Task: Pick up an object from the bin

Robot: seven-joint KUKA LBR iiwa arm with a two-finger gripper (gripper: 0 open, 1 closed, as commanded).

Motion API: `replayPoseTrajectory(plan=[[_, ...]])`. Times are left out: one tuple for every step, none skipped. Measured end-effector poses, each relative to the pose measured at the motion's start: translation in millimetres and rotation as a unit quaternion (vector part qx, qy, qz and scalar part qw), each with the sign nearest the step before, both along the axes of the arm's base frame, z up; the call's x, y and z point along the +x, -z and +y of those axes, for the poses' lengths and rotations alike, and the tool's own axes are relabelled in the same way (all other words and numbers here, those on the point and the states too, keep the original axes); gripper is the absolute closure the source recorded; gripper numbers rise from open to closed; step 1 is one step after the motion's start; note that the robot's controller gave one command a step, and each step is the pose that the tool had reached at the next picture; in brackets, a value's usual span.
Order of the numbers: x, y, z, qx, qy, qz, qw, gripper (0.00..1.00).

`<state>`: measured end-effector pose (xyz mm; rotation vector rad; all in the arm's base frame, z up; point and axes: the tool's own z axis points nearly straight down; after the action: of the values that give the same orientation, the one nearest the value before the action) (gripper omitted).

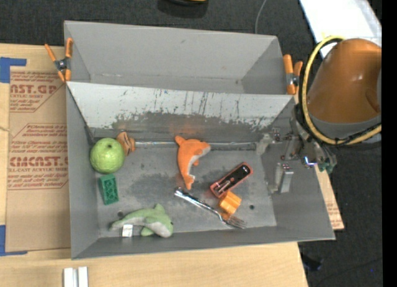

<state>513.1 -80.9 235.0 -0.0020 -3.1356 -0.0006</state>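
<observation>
My gripper hangs low at the right end of the bin, close to the right wall and over bare floor. Whether it is spread or clenched I cannot tell, but I see nothing caught in it, so I judge the pick not yet made: choosing, closing and lifting are all left. No thing is singled out so far. Nearest to me, to the left, lies a red-and-black gadget, and just below it an orange block touching the tines of a fork. Further left a dolphin lies mid-floor. Well apart at the left end sit an apple with a small brown piece beside it, a green brick and a plush by the front wall. The plush carries a white tag, too small to read. I make out no writing on anything else in the bin.
</observation>
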Motion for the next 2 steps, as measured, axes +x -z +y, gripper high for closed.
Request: replayPoseTrajectory(plan=[[1.6,-4,0,-0.001,-0.001,-0.0041,1.0000,0.00],[29.0,70,11,-0.001,-0.094,-0.0053,0.9956,0.00]])
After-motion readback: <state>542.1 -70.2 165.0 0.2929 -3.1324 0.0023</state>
